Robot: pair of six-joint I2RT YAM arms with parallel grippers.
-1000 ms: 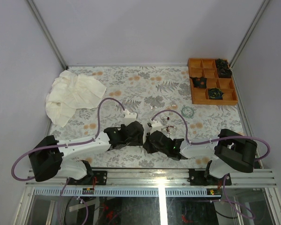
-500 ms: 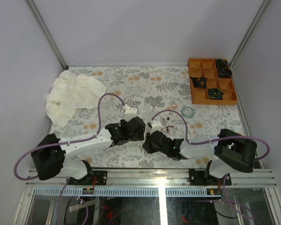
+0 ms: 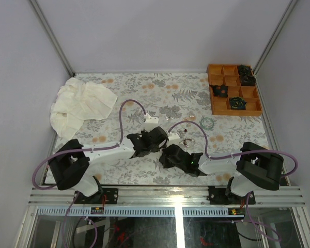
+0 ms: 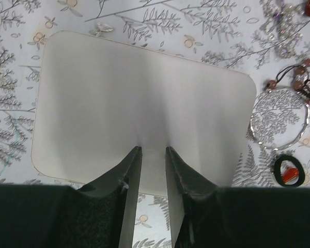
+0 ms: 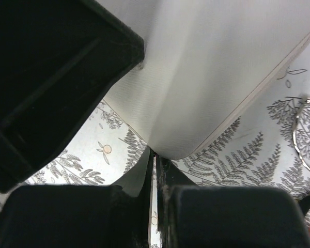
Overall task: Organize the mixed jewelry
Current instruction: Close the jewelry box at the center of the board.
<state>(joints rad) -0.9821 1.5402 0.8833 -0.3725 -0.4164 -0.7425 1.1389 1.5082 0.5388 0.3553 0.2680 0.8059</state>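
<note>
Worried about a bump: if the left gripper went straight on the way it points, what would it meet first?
The white card, directly ahead of the left gripper, seemingly at its fingertips.

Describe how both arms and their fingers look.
Left arm and right arm match: white links, bulky black joint housings, and a purple cable looping along each. The fingers are dark, flat and tapered.

We see the mixed jewelry (image 3: 186,135) lying loose right of centre: a thin silvery hoop (image 4: 279,148) flat, a black ring (image 4: 275,168) beside it holding perhaps a red earring (image 4: 289,173), pink beads (image 4: 299,77), a pale teal bracelet (image 3: 206,122) farther right.
</note>
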